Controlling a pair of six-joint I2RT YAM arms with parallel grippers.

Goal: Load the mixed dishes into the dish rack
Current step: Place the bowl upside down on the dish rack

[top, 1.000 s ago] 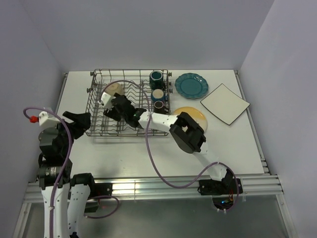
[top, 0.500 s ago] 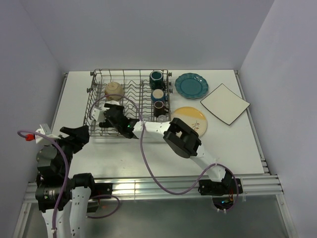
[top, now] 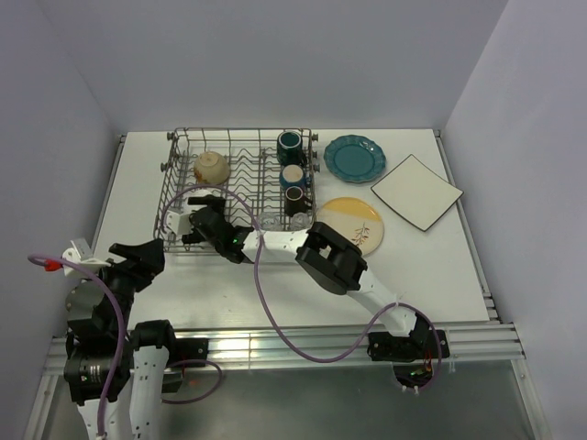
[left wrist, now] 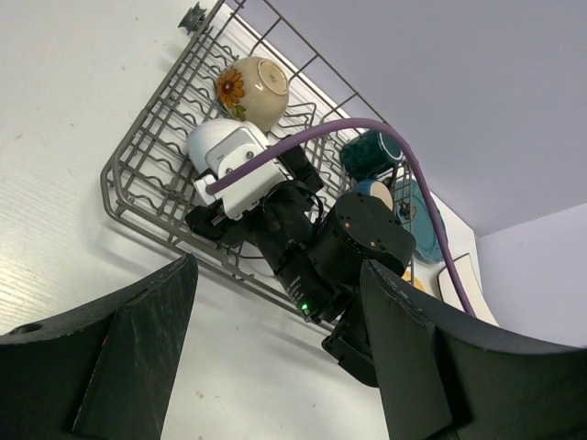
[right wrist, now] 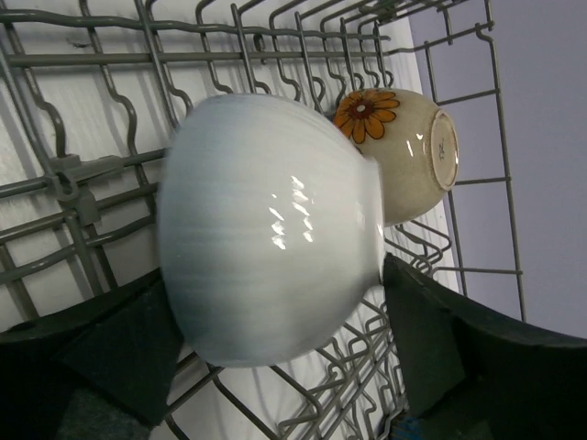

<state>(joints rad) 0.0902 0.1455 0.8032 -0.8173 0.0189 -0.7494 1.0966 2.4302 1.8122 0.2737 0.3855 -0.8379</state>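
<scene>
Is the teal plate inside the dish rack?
No, the teal plate lies flat on the table, to the right of the dish rack.

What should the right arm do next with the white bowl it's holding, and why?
Probably lower the white bowl slightly until it seats among the tines, before releasing. The right gripper holds it on its side over the dish rack, beside the flowered bowl, and I can't tell whether it rests on the wires.

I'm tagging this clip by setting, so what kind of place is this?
Probably a robot test cell, not a kitchen: a white table boxed in by bare walls, arms bolted to an aluminium rail, a dish rack staged on top.
</scene>
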